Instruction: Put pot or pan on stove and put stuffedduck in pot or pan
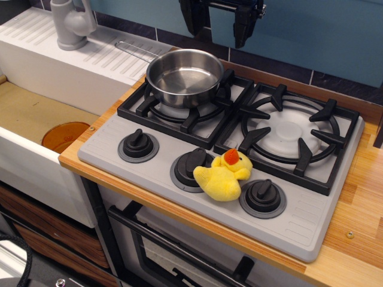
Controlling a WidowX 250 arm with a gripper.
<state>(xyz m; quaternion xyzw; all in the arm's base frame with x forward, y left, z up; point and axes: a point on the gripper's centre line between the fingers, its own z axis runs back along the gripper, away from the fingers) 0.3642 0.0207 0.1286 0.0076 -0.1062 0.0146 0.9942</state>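
The pan [185,75] is set on the stove [179,134]; next the duck [224,177] must be grasped (jaws empty, apart).

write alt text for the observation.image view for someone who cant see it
A small shiny steel pan sits on the left burner of a grey two-burner toy stove, while a yellow stuffed duck lies on the stove's front panel between the middle and right knobs. The robot's black gripper hangs above the back of the stove, holding nothing.
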